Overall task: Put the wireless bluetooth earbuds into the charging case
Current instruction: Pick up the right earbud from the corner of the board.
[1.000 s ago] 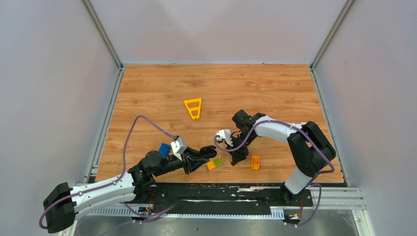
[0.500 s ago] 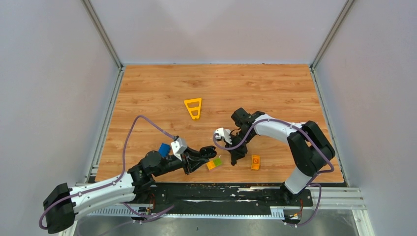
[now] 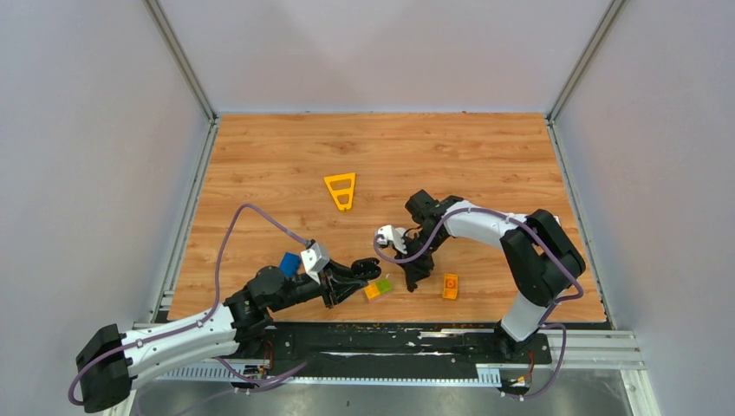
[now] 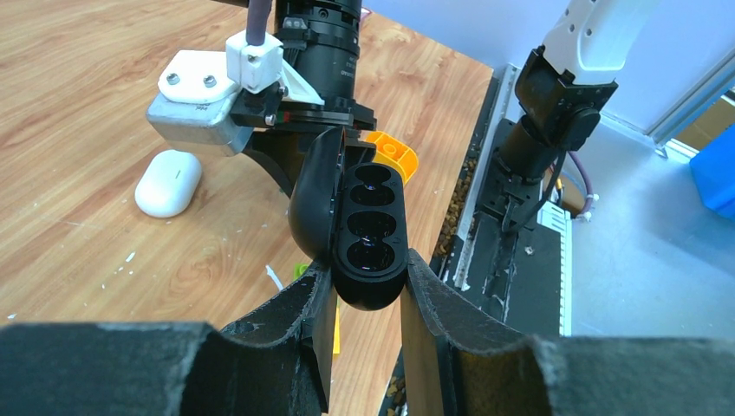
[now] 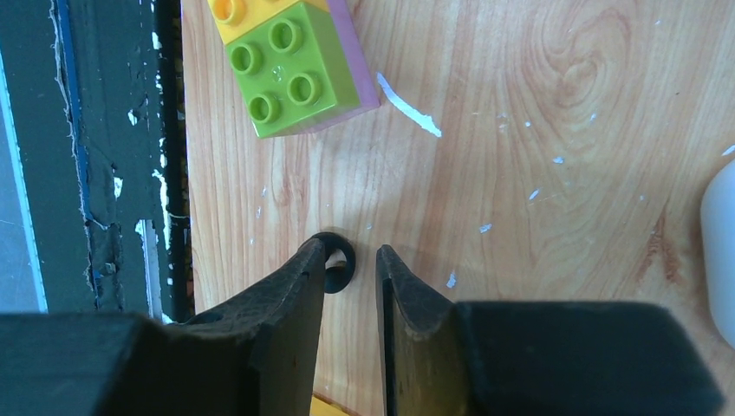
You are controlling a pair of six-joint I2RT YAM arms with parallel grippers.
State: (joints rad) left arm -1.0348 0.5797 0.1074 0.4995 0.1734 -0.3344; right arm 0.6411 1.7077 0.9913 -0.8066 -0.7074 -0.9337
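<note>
- The wooden table [image 3: 390, 147] carries everything; both my arms work close to its near edge, their tips near each other.
- My left gripper [image 4: 366, 276] is clenched on the black charging case [image 4: 373, 217], with both fingers pressed to the sides of its lower end and the case lifted off the wood.
- In the left wrist view the case's long axis runs up and away from my fingers, leaning slightly left. Its lid is swung open to the left, and the row of round wells along that axis faces the camera.
- The white oval case [image 4: 169, 182] lies flat and closed on the wood, left of the black one in that view and just beside my right wrist.
- A green-and-yellow brick [image 5: 295, 65] and an orange brick [image 3: 450, 285] sit near my right gripper.
- My right gripper [image 5: 355, 269] points down at the table, its jaws a narrow gap apart and clamping nothing.
- One black earbud [image 5: 340, 260] lies on the wood, touching the inner tip of one finger and clear of the other. It is too small and round to tell which way it points.
</note>
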